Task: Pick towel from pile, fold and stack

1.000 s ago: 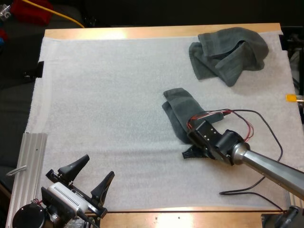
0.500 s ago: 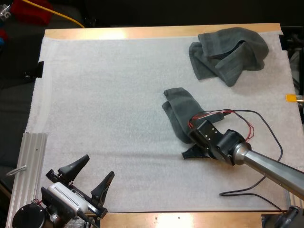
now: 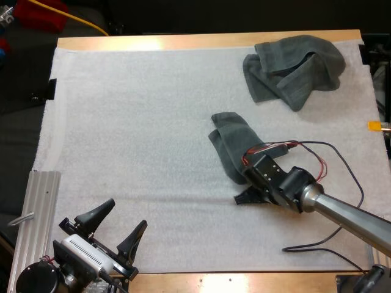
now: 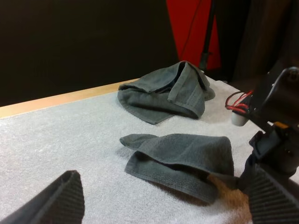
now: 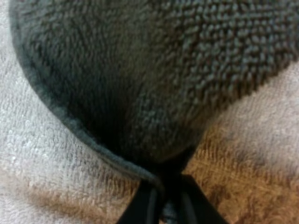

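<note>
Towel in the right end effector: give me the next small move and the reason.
Probably lift the right end effector a little and draw the towel toward the open mat to spread it. It is shut on the towel's near edge, the towel lies bunched, and the left end effector sits open at the near left.

Left claw (image 3: 126,212) parted; right claw (image 3: 239,198) pinched tight, arm extended.
</note>
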Controlling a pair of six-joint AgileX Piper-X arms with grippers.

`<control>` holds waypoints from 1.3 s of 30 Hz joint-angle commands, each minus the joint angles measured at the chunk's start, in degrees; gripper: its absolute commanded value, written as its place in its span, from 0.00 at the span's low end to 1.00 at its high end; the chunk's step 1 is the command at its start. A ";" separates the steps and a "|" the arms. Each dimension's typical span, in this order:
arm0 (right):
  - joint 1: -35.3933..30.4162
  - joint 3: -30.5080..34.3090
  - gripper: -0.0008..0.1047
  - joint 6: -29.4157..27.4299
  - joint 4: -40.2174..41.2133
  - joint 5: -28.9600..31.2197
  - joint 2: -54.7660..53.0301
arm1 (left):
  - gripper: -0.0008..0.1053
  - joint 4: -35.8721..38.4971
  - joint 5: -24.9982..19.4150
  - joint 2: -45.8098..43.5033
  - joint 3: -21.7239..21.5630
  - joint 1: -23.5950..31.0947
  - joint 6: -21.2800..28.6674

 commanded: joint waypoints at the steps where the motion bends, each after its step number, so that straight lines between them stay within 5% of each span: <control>1: -0.26 -0.19 0.02 -0.87 1.35 0.78 -1.87 | 0.67 -0.79 0.34 -7.54 -0.14 -0.28 -0.60; 11: -0.26 -8.05 0.02 -8.06 7.41 5.85 -10.50 | 0.67 -0.79 0.34 -7.54 -0.14 -0.28 -0.60; 25: -0.26 -37.25 0.02 -13.97 11.32 3.45 -9.56 | 0.67 -0.79 0.34 -7.54 -0.14 -0.28 -0.60; 39: 6.20 -41.04 0.02 -13.85 13.72 -2.41 -4.80 | 0.67 -0.79 0.34 -7.54 -0.14 -0.28 -0.60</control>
